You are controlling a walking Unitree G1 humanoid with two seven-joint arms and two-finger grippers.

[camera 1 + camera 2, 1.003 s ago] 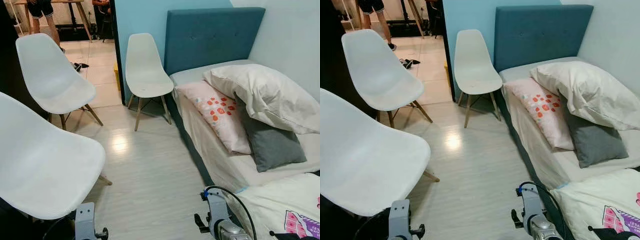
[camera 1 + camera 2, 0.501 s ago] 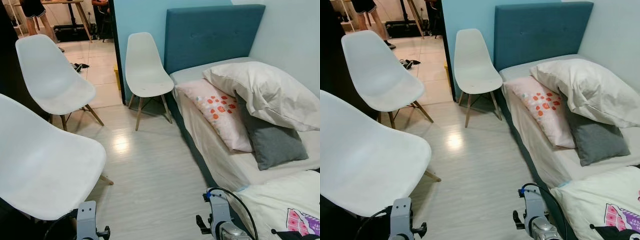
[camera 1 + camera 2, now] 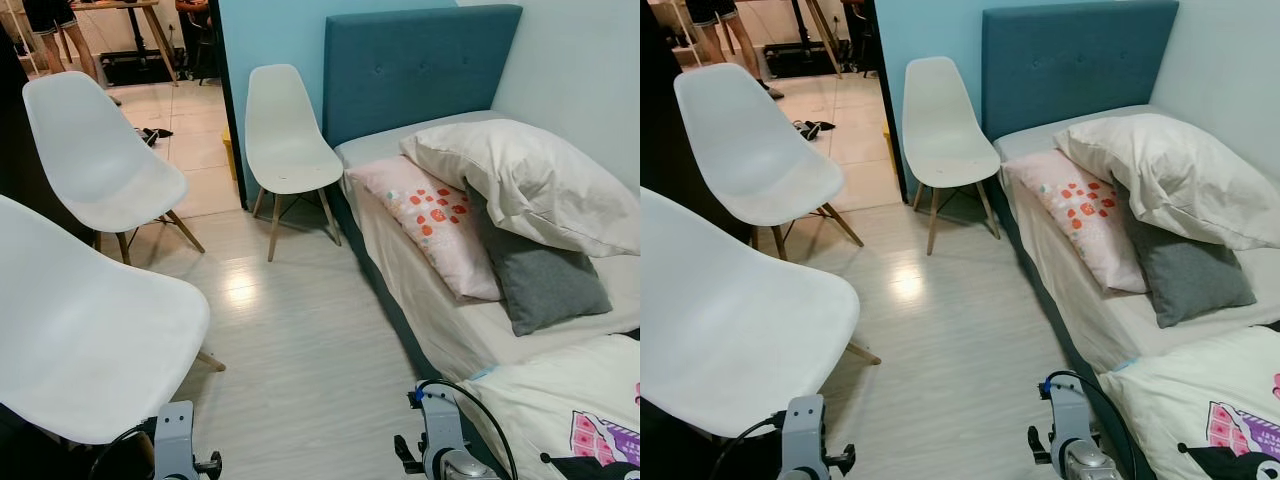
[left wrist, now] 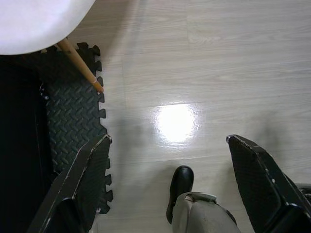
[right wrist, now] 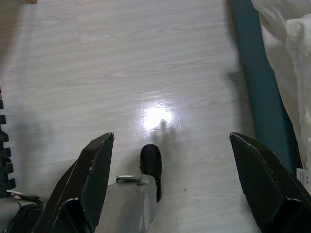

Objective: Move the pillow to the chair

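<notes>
Three pillows lie at the head of the bed (image 3: 440, 330): a large white pillow (image 3: 530, 185) on top, a pink pillow with red flowers (image 3: 430, 225) nearest the bed's edge, and a grey pillow (image 3: 540, 275) partly under the white one. Three white shell chairs stand on the floor: one close at my left (image 3: 90, 340), one behind it (image 3: 95, 160), and one beside the headboard (image 3: 285, 140). My left gripper (image 4: 167, 141) and right gripper (image 5: 172, 138) hang low over the wooden floor, both open with nothing between their fingers.
A teal headboard (image 3: 420, 65) backs the bed. A cream blanket with a cartoon print (image 3: 570, 420) covers the bed's near end. A black foam mat (image 4: 73, 121) lies under the near chair. A person's legs (image 3: 710, 20) show past the doorway.
The picture has shifted slightly, so my head has moved a little. The person in the background has stepped to the left. Pillows, chairs and both arms stay as they were.
</notes>
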